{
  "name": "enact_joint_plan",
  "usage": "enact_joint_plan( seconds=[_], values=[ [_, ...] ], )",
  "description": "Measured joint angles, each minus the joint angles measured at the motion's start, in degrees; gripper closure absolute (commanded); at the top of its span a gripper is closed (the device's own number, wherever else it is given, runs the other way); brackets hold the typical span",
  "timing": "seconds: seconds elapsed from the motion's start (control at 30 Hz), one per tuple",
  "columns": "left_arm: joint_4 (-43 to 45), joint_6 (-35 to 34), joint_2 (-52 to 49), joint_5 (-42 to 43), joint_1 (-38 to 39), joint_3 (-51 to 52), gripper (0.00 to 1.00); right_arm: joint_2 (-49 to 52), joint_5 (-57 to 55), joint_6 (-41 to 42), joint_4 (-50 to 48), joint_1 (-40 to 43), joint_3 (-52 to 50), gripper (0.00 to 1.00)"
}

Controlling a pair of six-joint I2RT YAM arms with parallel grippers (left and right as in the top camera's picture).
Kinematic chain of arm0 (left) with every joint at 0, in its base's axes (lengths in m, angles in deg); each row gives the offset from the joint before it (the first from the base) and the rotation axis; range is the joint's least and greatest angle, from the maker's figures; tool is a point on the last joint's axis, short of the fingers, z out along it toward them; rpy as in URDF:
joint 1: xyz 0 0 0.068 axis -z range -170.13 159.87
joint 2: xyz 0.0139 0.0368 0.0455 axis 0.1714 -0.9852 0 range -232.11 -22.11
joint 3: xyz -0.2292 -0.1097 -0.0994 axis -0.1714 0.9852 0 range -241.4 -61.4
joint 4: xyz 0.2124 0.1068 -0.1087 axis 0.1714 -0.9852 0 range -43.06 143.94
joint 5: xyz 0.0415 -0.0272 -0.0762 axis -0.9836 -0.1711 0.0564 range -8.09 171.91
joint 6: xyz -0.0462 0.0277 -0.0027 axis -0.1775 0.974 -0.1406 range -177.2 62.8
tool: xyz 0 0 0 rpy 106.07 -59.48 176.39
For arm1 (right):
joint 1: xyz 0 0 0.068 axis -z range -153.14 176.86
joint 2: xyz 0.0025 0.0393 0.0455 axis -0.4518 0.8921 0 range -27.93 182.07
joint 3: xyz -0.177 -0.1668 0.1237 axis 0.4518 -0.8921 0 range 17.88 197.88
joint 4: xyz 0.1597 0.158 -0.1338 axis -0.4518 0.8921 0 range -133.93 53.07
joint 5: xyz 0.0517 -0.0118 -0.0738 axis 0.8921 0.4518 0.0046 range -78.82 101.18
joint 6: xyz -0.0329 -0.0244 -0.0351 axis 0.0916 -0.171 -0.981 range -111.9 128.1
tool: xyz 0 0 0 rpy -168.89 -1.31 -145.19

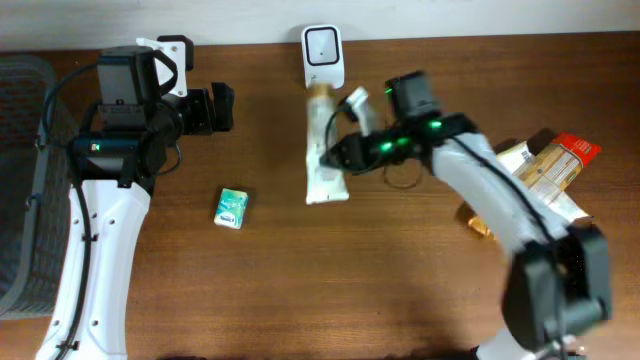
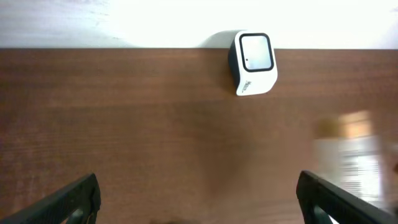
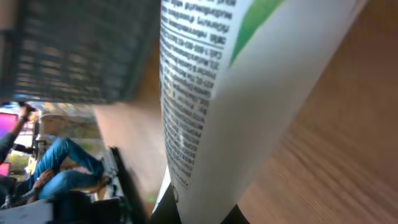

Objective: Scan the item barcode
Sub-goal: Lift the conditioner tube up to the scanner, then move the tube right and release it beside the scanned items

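White tube (image 3: pixel 249 93) fills the right wrist view; right gripper (image 1: pixel 336 156) seemingly clamped on it, top end clear of the scanner (image 1: pixel 323 55); left gripper (image 1: pixel 222 107) gapes wide; green box (image 1: pixel 231 208) lies left, snack packets (image 1: pixel 555 165) right — both well apart.

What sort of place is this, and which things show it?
Probably a mock shop checkout on a wooden table: a barcode scanner at the back edge, packaged goods like the white tube and small green box, and a dark basket.

In my right gripper (image 1: pixel 332 157), the long white plastic tube (image 1: pixel 321 182) is lying just below the white box-shaped scanner (image 1: pixel 323 55) at top centre, the small green carton (image 1: pixel 231 208) sitting lower left.
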Motion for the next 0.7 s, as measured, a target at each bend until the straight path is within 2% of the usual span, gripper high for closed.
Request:
enact_joint_plan(
  seconds=[0.07,0.23,0.33,0.4,0.47,0.5,0.57,0.6,0.7],
  values=[
    [-0.02,0.0,0.0,0.0,0.0,0.0,0.01,-4.96,4.22,-0.9,0.02,2.32,0.2,0.96],
    [-0.04,0.0,0.0,0.0,0.0,0.0,0.01,-5.79,7.15,-1.01,0.2,4.09,0.2,0.96],
    [-0.04,0.0,0.0,0.02,0.0,0.0,0.01,-5.81,0.79,3.85,0.37,2.86,0.2,0.96],
    [-0.04,0.0,0.0,0.0,0.0,0.0,0.01,-5.33,-5.2,5.6,7.04,0.79,3.87,0.96],
    [-0.22,0.0,0.0,0.04,0.0,0.0,0.01,0.72,-13.16,3.67,20.17,-1.11,20.33,0.96],
    [-0.37,0.0,-0.02,0.04,0.0,0.02,0.01,7.04,-19.37,1.7,28.96,-2.16,34.07,0.96],
    [-0.09,0.0,0.0,0.04,0.0,0.0,0.01,15.93,-29.14,-1.25,35.19,-3.65,49.66,0.96],
    [-0.09,0.0,0.0,0.02,0.0,0.0,0.01,21.35,-36.35,-3.93,34.29,-4.76,56.24,0.96],
    [0.02,0.0,0.0,0.0,0.0,0.0,0.01,30.42,-58.55,-12.61,26.82,-6.88,57.46,0.96]
  ],
)
